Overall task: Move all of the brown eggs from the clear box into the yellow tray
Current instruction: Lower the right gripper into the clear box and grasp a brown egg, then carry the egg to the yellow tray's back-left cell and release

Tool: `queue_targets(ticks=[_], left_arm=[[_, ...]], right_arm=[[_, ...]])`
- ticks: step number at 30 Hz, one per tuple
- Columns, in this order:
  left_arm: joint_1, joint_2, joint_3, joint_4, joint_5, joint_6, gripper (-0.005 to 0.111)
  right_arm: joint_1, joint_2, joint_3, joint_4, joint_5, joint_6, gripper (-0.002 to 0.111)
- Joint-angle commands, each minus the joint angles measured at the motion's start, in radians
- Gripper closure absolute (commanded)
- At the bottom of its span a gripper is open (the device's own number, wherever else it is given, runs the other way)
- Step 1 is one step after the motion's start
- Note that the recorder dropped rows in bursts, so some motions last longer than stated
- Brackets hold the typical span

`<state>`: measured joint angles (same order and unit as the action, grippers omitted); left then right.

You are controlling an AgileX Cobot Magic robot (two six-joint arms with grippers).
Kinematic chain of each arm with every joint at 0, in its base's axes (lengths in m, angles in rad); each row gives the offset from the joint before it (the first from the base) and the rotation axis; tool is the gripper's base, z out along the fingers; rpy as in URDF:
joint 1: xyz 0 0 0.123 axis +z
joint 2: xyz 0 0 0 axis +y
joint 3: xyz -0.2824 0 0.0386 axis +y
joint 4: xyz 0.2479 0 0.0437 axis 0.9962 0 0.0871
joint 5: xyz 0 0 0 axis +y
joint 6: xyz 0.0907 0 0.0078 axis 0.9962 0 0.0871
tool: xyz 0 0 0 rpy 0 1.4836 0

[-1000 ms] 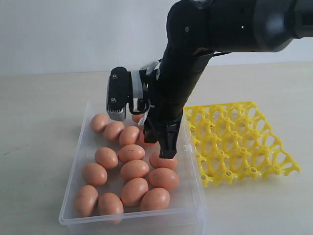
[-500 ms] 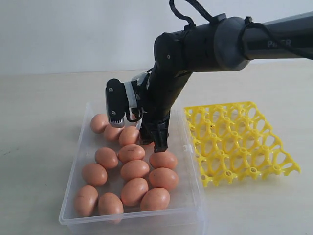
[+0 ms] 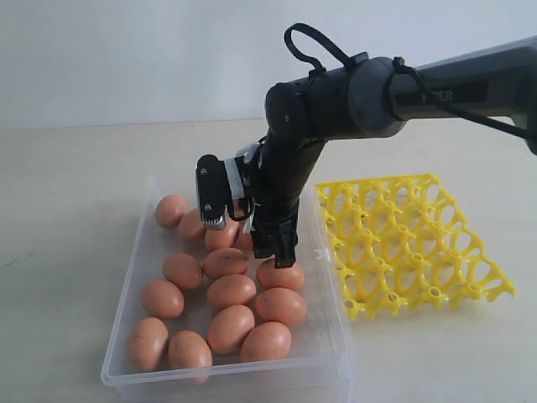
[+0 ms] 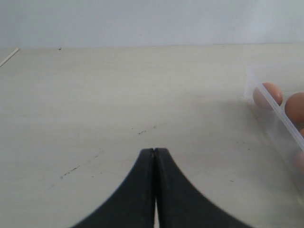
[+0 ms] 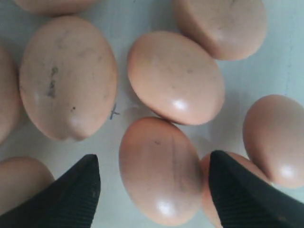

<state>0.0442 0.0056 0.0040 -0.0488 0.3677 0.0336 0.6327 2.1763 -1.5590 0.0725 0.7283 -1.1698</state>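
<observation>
Several brown eggs (image 3: 231, 291) lie loose in the clear box (image 3: 134, 277) on the table. Right of it stands the yellow tray (image 3: 403, 243), with nothing in its cups. My right gripper (image 3: 273, 245) reaches down into the box near its far middle. In the right wrist view it (image 5: 153, 164) is open, its fingers on either side of one egg (image 5: 159, 180) and apart from it; other eggs (image 5: 175, 76) crowd around. My left gripper (image 4: 154, 150) is shut on nothing over bare table, with the box wall (image 4: 280, 118) and eggs (image 4: 267, 95) off to one side.
The right arm's black links (image 3: 336, 92) stretch over the gap between box and tray. A neighbouring egg (image 5: 237, 166) lies right under one right fingertip. The light table (image 3: 67, 185) extends to the left of the box.
The right arm has drawn back and its wrist has dropped lower, closer to the eggs at the far middle of the box. The eggs have not moved.
</observation>
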Motion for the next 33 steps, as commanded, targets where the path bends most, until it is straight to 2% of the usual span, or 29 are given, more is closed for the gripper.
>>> queue_targets(ticks=[1,3,5,8,10,11,15,18,23,28,33], left_arm=[[-0.005,-0.006,-0.004,-0.006,-0.014,-0.006,0.107],[-0.005,-0.006,-0.004,-0.006,-0.014,-0.006,0.107],[-0.005,-0.006,-0.004,-0.006,-0.014,-0.006,0.107],[-0.005,-0.006,-0.004,-0.006,-0.014,-0.006,0.107],[-0.005,-0.006,-0.004,-0.006,-0.014,-0.006,0.107],[-0.005,-0.006,-0.004,-0.006,-0.014,-0.006,0.107],[-0.005,-0.006,-0.004,-0.006,-0.014,-0.006,0.107],[-0.005,-0.006,-0.004,-0.006,-0.014,-0.006,0.107],[-0.005,-0.006,-0.004,-0.006,-0.014,-0.006,0.107],[-0.005,-0.006,-0.004,-0.006,-0.014,-0.006,0.107],[-0.005,-0.006,-0.004,-0.006,-0.014,-0.006,0.107]], right_arm=[[-0.004,0.027,-0.007,0.007,-0.001,-0.006,0.045],[-0.004,0.037,-0.007,0.007,-0.001,-0.006,0.045],[-0.004,0.044,-0.007,0.007,-0.004,-0.006,0.052],[-0.004,0.039,-0.007,0.007,-0.023,-0.004,0.079],[-0.004,0.021,-0.007,0.007,-0.029,0.008,0.104],[-0.004,0.011,-0.007,0.007,-0.036,0.023,0.108],[-0.017,-0.089,0.059,0.011,-0.178,0.145,0.108],[-0.041,-0.200,0.178,-0.007,-0.420,0.338,0.108],[-0.114,-0.367,0.408,-0.097,-0.799,0.828,0.108],[-0.229,-0.423,0.559,-0.290,-1.047,1.353,0.108],[-0.315,-0.402,0.635,-0.445,-1.177,1.549,0.108]])
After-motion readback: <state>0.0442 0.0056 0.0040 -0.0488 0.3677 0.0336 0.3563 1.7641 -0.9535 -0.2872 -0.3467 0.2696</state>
